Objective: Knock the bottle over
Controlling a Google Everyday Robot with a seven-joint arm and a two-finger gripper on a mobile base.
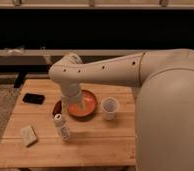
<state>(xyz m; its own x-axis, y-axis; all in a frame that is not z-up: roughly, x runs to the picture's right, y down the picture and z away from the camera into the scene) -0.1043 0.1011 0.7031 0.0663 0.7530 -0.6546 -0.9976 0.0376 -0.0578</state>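
The bottle (62, 127) is small, slim and white with a rounded cap. It stands near the middle of the wooden table (100, 142), leaning slightly. My gripper (73, 108) hangs down from the white arm (97, 70), just above and to the right of the bottle and over the left part of an orange bowl (88, 104). The gripper is close to the bottle's cap; I cannot tell whether it touches it.
An open white cup (110, 108) stands right of the bowl. A flat pale sponge block (28, 135) lies at the front left. A black phone (33, 98) lies at the back left. My large white body (170, 120) fills the right side.
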